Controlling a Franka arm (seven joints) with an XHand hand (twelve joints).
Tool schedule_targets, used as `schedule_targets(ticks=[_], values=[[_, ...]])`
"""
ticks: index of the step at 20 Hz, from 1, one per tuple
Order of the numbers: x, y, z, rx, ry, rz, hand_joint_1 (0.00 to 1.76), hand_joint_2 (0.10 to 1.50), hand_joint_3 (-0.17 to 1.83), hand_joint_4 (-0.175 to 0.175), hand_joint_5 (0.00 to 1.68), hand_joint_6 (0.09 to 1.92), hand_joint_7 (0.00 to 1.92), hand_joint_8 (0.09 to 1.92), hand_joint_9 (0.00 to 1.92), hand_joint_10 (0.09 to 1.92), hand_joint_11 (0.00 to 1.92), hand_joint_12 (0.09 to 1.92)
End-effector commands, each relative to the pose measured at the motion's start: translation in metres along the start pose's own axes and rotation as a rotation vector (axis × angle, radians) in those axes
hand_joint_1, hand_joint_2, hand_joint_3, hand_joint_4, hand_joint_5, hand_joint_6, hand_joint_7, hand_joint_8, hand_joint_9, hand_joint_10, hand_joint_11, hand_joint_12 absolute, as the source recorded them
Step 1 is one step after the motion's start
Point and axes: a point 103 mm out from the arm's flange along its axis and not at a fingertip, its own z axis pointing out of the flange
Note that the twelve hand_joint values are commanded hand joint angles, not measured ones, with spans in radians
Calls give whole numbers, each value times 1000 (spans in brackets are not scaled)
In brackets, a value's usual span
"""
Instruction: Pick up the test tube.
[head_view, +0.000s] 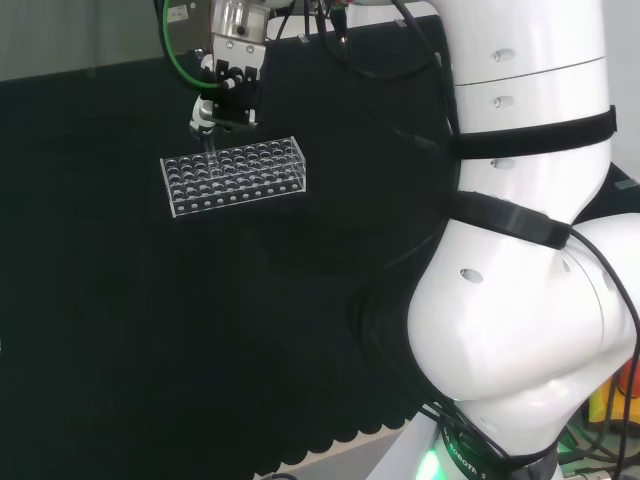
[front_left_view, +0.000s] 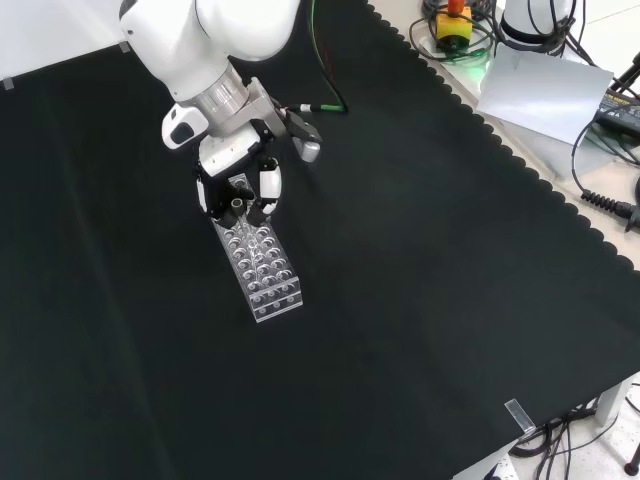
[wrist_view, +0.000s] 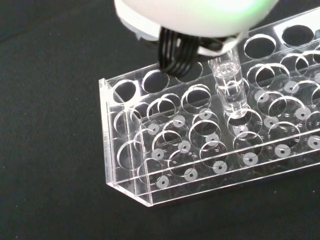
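Now the black and white robot hand (front_left_view: 238, 178) pinches, it seems, a clear glass test tube (wrist_view: 231, 89) upright over the clear plastic rack (head_view: 234, 177) on the black-clothed counter (front_left_view: 420, 280).

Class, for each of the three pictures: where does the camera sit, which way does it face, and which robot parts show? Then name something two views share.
Head view: behind and above the base, looking over the white arm links at the rack.
Front view: before the arm, looking down on the cloth; the hand enters from the top.
Wrist view: at the wrist, close over the tube.
Shared: head and front views both show hand over rack.
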Motion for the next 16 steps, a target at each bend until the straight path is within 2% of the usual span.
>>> schedule_targets(ticks=[1, 3, 5, 6, 10, 16], values=[[-4, -6, -10, -7, 24, 4, 1317, 597, 783, -175, 1234, 751, 1289, 762, 1491, 716, 1108, 1015], [-5, -9, -16, -11, 43, 7, 1391, 589, 769, -175, 1235, 737, 1307, 773, 1340, 710, 1102, 1010], [-6, -11, -23, -14, 70, 12, 1421, 586, 764, -175, 1235, 731, 1313, 777, 1278, 708, 1098, 1007], [-6, -12, -27, -14, 88, 18, 1386, 584, 776, -175, 1241, 729, 1310, 764, 1348, 722, 1102, 1010], [-3, -17, -44, -23, 126, 14, 1426, 579, 772, -175, 1240, 726, 1317, 773, 1273, 710, 1098, 1008], [-1, -28, -76, -54, 148, -9, 1432, 579, 770, -175, 1238, 727, 1317, 775, 1260, 712, 1098, 1008]])
